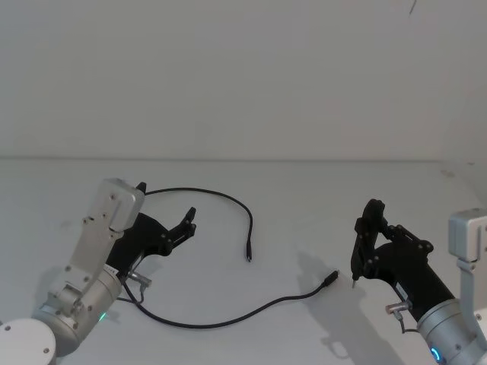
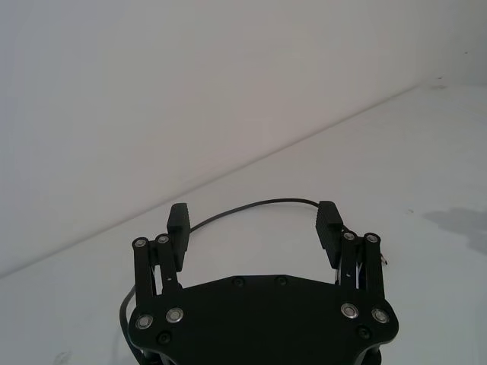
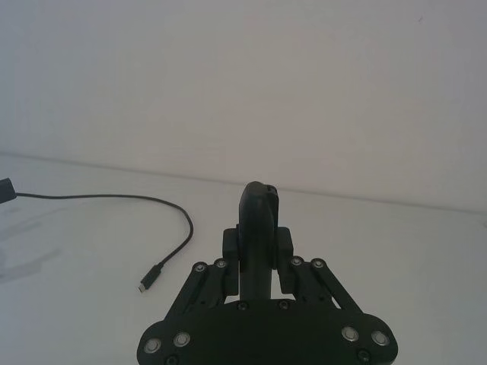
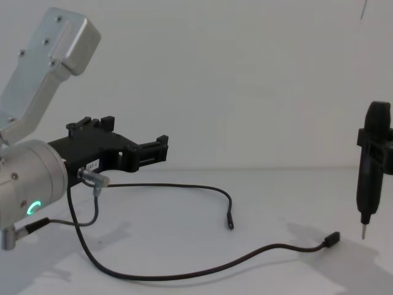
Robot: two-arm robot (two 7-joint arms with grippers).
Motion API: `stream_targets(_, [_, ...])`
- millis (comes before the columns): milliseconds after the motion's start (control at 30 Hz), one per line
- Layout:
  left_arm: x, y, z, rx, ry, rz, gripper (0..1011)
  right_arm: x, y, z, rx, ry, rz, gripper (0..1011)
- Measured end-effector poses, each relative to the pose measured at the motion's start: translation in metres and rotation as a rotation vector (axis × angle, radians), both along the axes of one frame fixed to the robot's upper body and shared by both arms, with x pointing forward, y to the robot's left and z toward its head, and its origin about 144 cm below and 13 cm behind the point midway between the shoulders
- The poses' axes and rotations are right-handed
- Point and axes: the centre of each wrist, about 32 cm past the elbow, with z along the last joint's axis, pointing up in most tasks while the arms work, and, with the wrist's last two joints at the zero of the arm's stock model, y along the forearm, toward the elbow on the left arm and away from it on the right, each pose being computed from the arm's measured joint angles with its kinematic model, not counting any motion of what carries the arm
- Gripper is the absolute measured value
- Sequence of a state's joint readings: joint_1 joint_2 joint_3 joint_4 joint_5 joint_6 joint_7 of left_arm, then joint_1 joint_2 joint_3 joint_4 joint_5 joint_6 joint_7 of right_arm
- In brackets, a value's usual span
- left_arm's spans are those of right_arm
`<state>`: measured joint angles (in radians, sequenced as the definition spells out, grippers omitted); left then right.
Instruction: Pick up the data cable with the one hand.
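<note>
White table [image 1: 304, 201], black data cable [image 1: 199, 326] lying looped on it

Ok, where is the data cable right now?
Head view: the data cable lies on the table, left of centre, looping beside the open left end effector; one plug ends near the pen tool in the right end effector.

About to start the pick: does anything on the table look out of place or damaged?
Nothing damaged or spilled. The data cable lies in loose curves, both plugs free, running beneath the open left gripper. One oddity: the right gripper is shut on a black pen-shaped tool, tip down beside the flat plug.
</note>
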<state>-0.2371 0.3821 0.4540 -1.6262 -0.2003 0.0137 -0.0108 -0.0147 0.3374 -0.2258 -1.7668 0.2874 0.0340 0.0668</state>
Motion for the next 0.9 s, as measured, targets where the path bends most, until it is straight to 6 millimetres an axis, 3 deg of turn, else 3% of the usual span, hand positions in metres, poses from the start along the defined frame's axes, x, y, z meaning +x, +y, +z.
stream_targets(900, [0.0,0.0,0.0,0.0,0.0,0.0,1001,0.0,0.0,0.0,0.0,0.0,0.0,279])
